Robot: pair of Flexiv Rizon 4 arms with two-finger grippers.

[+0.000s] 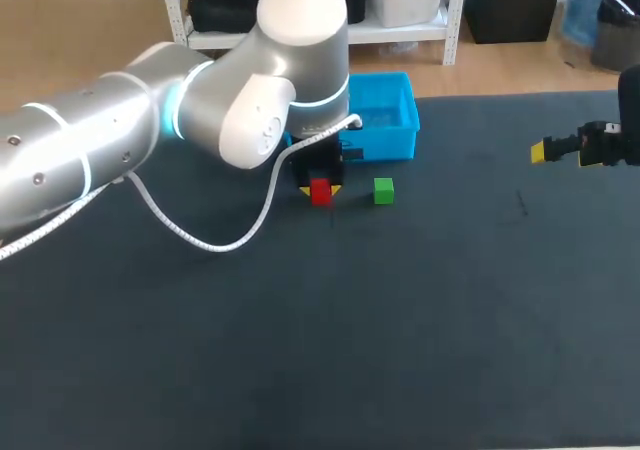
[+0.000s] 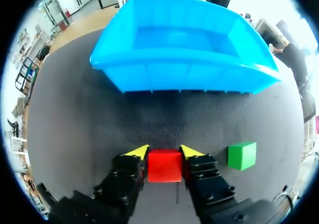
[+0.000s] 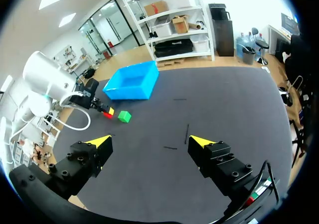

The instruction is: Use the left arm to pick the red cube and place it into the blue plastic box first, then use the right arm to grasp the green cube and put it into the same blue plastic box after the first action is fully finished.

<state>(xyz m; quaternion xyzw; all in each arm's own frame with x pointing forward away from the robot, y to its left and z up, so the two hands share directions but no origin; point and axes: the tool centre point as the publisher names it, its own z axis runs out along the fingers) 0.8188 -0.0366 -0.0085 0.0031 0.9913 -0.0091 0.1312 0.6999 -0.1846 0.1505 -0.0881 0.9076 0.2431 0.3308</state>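
Left gripper (image 2: 164, 154): clenched on the red cube (image 2: 164, 165), one yellow-tipped finger against each side face; it sits low over the table (image 1: 400, 350), in front of the box

Red cube: between the left fingers, and by the head view at or just above the table surface; I cannot tell whether it has lifted off

Blue plastic box (image 2: 184, 59): straight ahead of the left gripper on the far side of the red cube, near but not touching; its long side faces the gripper and nothing shows inside it

Green cube (image 2: 242, 155): on the table just right of the red cube, apart from it and from the right-hand finger

Right gripper (image 3: 149, 142): released, fingers spread wide with nothing between them, well apart at the table's right side

Step in hand: judged as the first grasp made, lift and carry not yet done

What the move turns on: the box lies directly beyond the cube, so a lift and a short push away over the near wall should do; the left arm is much the nearer
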